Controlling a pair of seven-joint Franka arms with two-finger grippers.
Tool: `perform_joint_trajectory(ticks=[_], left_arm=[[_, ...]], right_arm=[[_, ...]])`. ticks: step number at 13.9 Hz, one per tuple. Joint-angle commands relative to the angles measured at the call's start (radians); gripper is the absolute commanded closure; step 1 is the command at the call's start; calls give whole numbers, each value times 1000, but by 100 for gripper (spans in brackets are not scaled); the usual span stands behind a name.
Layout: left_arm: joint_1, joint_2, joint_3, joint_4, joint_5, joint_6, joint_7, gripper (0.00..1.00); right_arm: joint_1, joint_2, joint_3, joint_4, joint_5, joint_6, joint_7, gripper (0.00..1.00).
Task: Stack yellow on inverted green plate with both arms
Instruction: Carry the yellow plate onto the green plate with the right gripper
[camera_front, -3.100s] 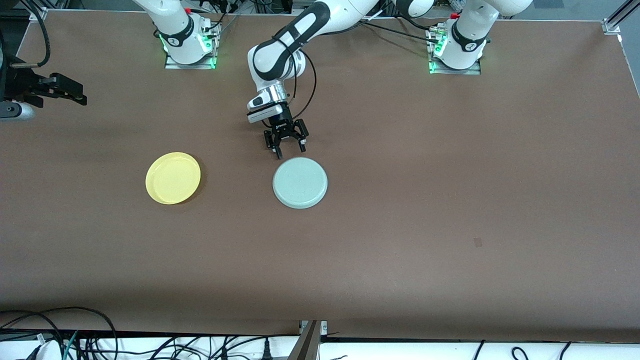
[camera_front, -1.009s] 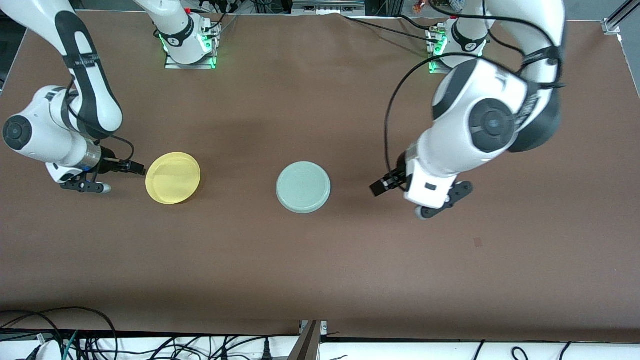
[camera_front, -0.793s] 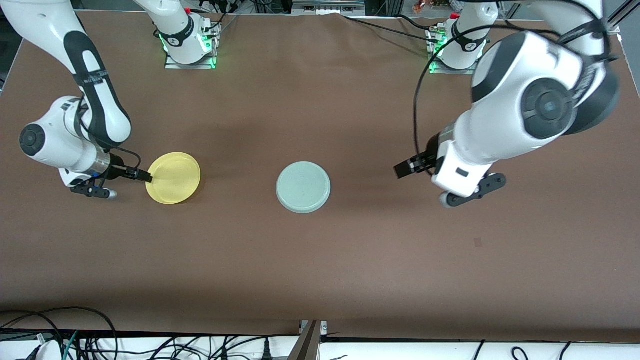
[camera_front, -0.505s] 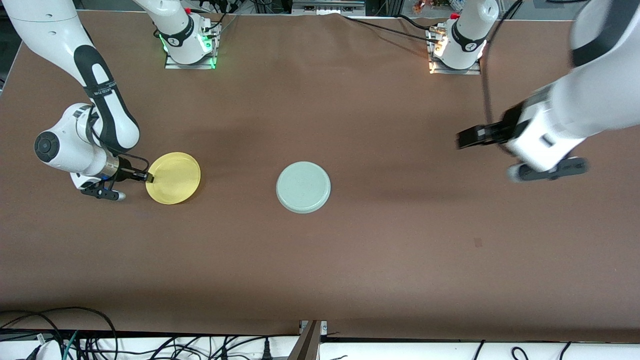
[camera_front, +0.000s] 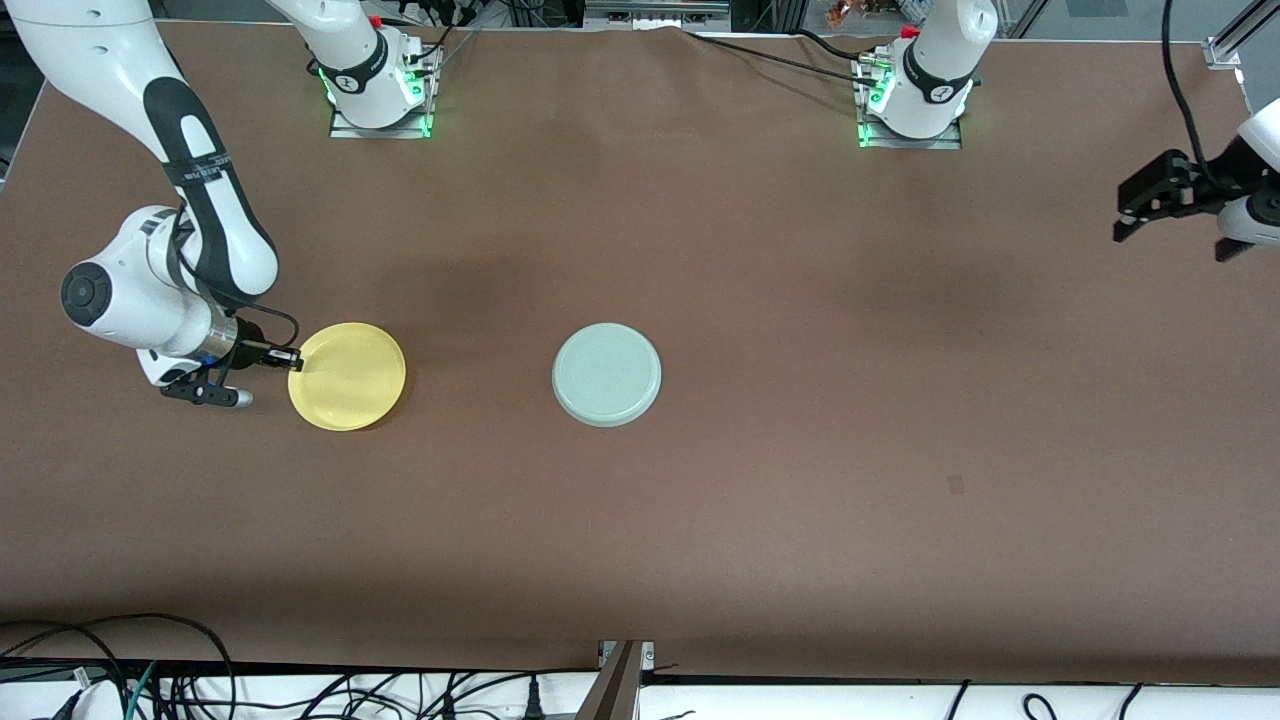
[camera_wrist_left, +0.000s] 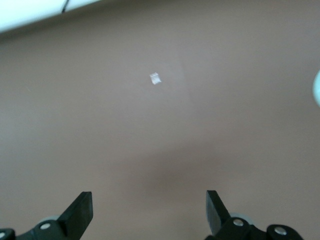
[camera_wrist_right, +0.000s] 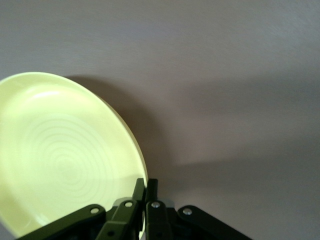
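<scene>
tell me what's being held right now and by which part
The right gripper is shut on the rim of the round pale yellow plastic plate. The left gripper is open, holding nothing.

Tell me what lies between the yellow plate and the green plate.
Nothing: the front view shows only bare brown table between the round yellow plastic plate, gripped at its rim by the right gripper, and the inverted pale green plate.

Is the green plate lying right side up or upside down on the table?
Upside down. The green plate shows a flat, plain underside, whereas the yellow plate shows its hollow with a raised rim.
</scene>
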Motion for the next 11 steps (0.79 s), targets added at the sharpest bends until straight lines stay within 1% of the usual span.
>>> perform_joint_trajectory(ticks=[1,3,4,5,6,9,11], left_arm=[[48,-49,-16,-105,20,35,89,0],[49,-49,-18,-105,20,31,89,0],[57,-49,-12,-107,20,28,90,0],[80,-47,-13,-107,20,28,90,0],[85,-47,-13,-107,20,25,90,0],[85,-37,-15,-102,32,25,77,0],[83,-40,-27,-102,32,18,72,0]], right_arm=[[-1,-43,68,132,18,-221,45,100],[-1,-47,166,232,21,-329,50,100],[0,-45,218,255,24,-340,59,100],[8,-33,263,256,25,-329,95,100],[40,-18,301,257,27,-318,123,100],[192,61,304,253,33,-161,184,100],[258,117,306,254,33,-44,243,100]])
